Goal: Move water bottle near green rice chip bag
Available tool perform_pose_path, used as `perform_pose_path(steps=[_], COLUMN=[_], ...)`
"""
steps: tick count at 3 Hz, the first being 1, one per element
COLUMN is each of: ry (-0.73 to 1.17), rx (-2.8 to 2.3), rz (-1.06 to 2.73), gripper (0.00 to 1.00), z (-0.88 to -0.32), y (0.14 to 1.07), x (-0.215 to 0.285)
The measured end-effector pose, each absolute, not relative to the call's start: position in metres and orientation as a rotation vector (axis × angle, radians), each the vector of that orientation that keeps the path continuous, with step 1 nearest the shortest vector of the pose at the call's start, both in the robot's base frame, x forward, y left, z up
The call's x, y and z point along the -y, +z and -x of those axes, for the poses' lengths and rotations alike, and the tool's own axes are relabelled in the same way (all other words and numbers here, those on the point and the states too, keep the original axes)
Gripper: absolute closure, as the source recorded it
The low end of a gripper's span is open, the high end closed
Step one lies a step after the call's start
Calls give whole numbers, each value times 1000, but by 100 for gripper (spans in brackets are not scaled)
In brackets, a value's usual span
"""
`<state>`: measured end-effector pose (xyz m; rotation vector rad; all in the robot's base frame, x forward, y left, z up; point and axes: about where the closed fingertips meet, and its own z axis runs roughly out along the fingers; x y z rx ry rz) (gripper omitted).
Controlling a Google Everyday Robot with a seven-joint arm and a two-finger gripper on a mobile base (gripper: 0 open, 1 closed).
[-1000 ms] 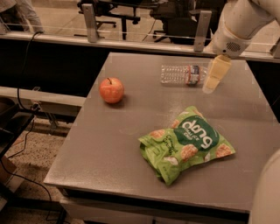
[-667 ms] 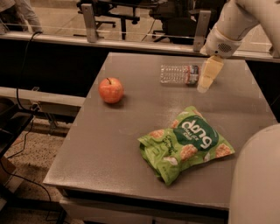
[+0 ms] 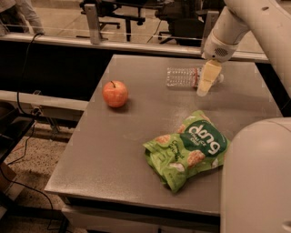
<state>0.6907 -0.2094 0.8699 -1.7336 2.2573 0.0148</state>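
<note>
Grey tabletop (image 3: 136, 150) fills my view, and three things sit on it. The water bottle (image 3: 183, 76) lies on its side near the far edge, clear and ribbed, with its cap end pointing toward the right of the view. The gripper (image 3: 203, 91) hangs right over that cap end, pale yellow, angled down toward the table and covering part of the bottle's neck. It is apart and not clamped on anything, but I cannot tell from here whether it actually touches the bottle. The white arm (image 3: 236, 25) comes in from the upper right corner and bends down to it.

The green rice chip bag (image 3: 191, 148) lies flat on the near right part of the table, crinkled, with its white lettering roughly upright to me and pictures of round chips on its front. Bottle and bag are well apart, with a bare stretch of table between them.

A red apple (image 3: 115, 93) stands upright on the left half of the table, stem up, apart from both the bottle and the bag.

A big white rounded part of the robot (image 3: 257, 177) blocks the lower right corner and hides the bag's right edge. Behind the table I see office chairs (image 3: 127, 9), and a dark cable (image 3: 22, 68) hangs down on the left.
</note>
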Motion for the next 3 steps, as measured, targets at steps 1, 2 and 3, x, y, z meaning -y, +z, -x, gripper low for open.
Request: perform_pose_path(steps=[1, 2, 3], ry=[7, -4, -10], rx=[-2268, -2277, -2280], rz=[1765, 1802, 1829], gripper=[0, 15, 39], z=[-698, -701, -702], y=[861, 855, 853], x=[201, 198, 200])
